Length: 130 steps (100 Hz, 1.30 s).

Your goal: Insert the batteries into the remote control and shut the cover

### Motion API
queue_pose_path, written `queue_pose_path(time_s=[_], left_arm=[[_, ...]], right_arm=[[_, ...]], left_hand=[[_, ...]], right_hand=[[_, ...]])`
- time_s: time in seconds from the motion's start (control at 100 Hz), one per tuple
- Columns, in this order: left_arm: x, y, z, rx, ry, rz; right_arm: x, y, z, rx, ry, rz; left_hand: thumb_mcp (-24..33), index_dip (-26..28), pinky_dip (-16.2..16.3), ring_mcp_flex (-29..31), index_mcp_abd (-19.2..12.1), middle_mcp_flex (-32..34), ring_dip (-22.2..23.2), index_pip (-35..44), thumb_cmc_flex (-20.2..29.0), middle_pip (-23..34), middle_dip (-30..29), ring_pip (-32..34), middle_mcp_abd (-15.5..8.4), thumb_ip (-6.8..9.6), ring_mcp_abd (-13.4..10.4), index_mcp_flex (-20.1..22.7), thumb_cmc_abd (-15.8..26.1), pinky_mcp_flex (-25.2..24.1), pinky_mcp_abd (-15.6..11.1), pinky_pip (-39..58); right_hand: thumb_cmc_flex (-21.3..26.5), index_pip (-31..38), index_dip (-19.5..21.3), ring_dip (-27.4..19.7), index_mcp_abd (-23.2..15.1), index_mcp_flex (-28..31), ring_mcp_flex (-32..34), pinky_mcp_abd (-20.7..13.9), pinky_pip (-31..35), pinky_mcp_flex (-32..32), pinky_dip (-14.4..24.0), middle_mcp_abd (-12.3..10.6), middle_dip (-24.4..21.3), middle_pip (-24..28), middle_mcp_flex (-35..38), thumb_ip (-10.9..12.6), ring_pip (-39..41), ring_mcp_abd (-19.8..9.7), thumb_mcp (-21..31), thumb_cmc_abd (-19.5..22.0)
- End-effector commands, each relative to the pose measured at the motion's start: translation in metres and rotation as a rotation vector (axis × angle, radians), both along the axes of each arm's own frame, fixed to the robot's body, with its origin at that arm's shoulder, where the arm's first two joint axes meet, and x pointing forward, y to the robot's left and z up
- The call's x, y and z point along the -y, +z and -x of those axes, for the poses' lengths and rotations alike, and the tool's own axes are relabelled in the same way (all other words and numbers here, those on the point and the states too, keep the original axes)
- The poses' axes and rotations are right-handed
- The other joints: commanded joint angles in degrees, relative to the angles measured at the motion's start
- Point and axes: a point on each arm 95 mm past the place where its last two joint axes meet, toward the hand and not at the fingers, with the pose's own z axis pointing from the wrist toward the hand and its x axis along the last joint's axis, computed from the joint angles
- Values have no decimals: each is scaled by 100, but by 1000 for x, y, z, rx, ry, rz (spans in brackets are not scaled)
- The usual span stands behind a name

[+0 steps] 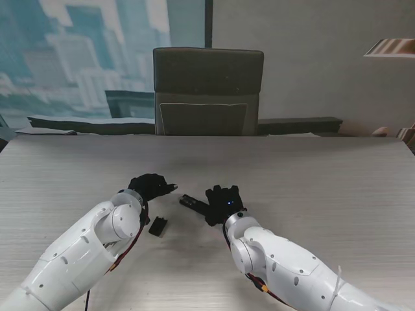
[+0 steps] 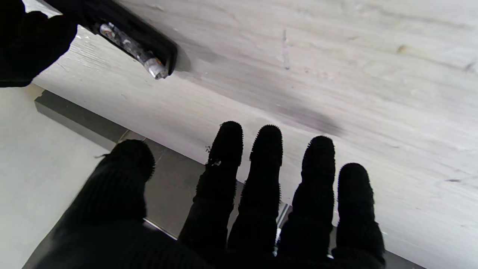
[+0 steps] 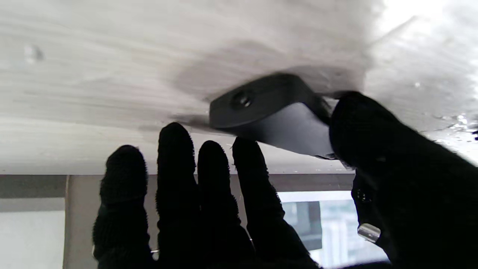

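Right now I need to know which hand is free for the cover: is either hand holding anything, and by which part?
The right hand holds the remote control by one end, thumb against fingers. The left hand holds nothing, fingers apart.

Soft, even daylight fills the stand view, while the right wrist view is smeared with blur and overexposed at one corner, gloves reading as featureless black.

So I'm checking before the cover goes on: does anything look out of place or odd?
Only the battery cover, which lies loose on the table by the left arm, apart from the remote control. The right hand holds the remote, its compartment open with a battery showing. The left hand is empty.
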Motion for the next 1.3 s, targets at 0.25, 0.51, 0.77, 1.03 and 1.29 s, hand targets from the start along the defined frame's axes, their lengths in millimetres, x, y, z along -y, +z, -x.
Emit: queue_pose_path(time_s=[0.25, 0.51, 0.77, 1.03, 1.29], left_arm=[[5, 1, 3, -7, -23, 8], [14, 1, 6, -15, -71, 14], [20, -1, 8, -23, -94, 10], [25, -2, 3, -25, -136, -38], [33, 2, -5, -10, -222, -146]], right_arm=[[3, -21, 11, -72, 34, 46], [-1, -25, 12, -116, 49, 45], [-7, -24, 12, -171, 67, 36], [-14, -24, 11, -204, 53, 10], [-15, -23, 10, -210, 61, 9]], left_hand=[[-93, -31, -64, -63, 51, 9, -3, -23, 21, 15, -7, 31, 81, 135, 128, -18, 187, -42, -78, -16], [-89, -22, -60, -52, 50, 18, 2, -6, 10, 30, 2, 44, 56, 136, 134, -20, 187, -23, -79, 2], [-43, 75, 61, 111, 79, 168, 112, 207, 1, 231, 102, 279, 37, 148, 176, 94, 152, 82, -38, 261], [158, 351, 220, 291, 13, 366, 284, 794, 38, 592, 284, 635, -27, 112, 246, 190, 152, 229, -7, 541], [283, 1431, 913, 972, -299, 911, 1079, 2972, -86, 2032, 1194, 1901, -376, 4, 360, 202, 238, 803, 212, 1640]], right_hand=[[821, 776, -526, -52, -559, 1254, 699, 41, 177, 251, -16, -188, 74, 170, 1143, -276, 306, 74, 586, -184], [1403, 2010, -1442, -158, -1049, 2224, 1801, 226, 458, 1024, 29, -361, -249, 199, 2652, -966, 717, 147, 581, -549], [1503, 1920, -1371, -235, -916, 2505, 2180, 268, 796, 1513, 113, -239, -315, 218, 2979, -988, 887, 236, 585, -368], [1531, 1848, -1314, -275, -877, 2542, 2138, 310, 787, 1454, 107, -204, -292, 171, 2976, -995, 891, 292, 612, -387], [1521, 1823, -1280, -288, -879, 2542, 2089, 308, 772, 1395, 105, -203, -267, 162, 2943, -992, 891, 304, 612, -370]])
